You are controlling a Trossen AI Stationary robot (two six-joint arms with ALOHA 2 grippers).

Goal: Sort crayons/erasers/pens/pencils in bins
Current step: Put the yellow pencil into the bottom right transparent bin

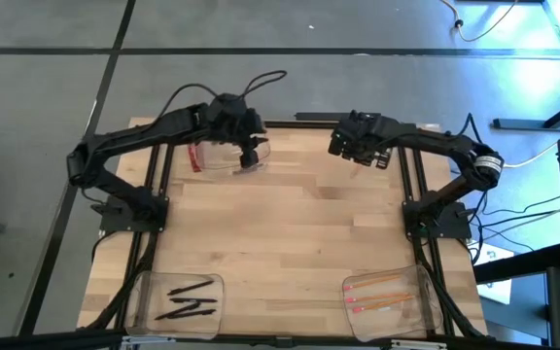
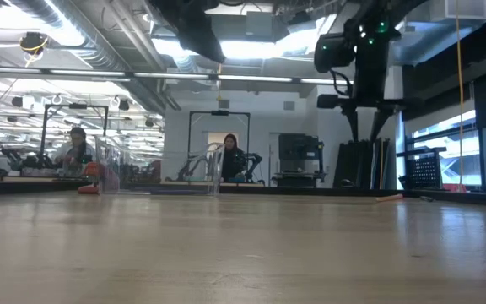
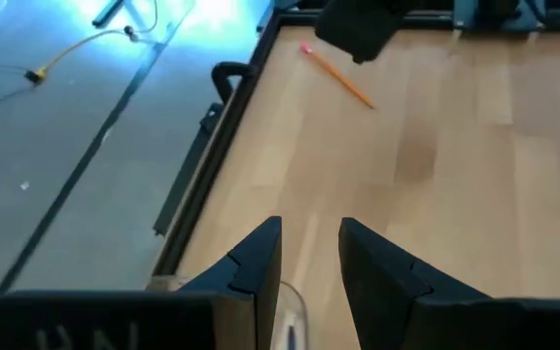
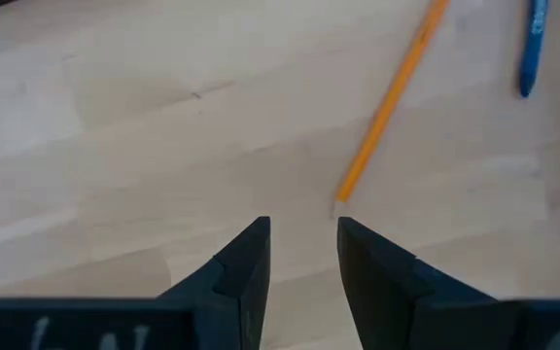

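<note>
My left gripper (image 3: 309,255) is open and hovers above the far-left clear bin (image 1: 224,158). That bin's rim (image 3: 290,309) shows just below the fingers. My right gripper (image 4: 302,235) is open, raised over the table near its far edge. One orange pencil (image 4: 392,97) lies flat on the wood just ahead of its fingertips, with a blue crayon (image 4: 533,44) beyond. The same pencil (image 3: 336,76) shows in the left wrist view. Black pens (image 1: 191,299) lie in the near-left bin. Pencils (image 1: 382,292) with pink ends lie in the near-right bin (image 1: 418,309).
A red flat strip (image 1: 195,157) lies at the left end of the far-left bin. The middle of the wooden table (image 1: 290,233) is bare. Black frame posts stand at both table sides. People sit at desks in the room behind, seen in the low view.
</note>
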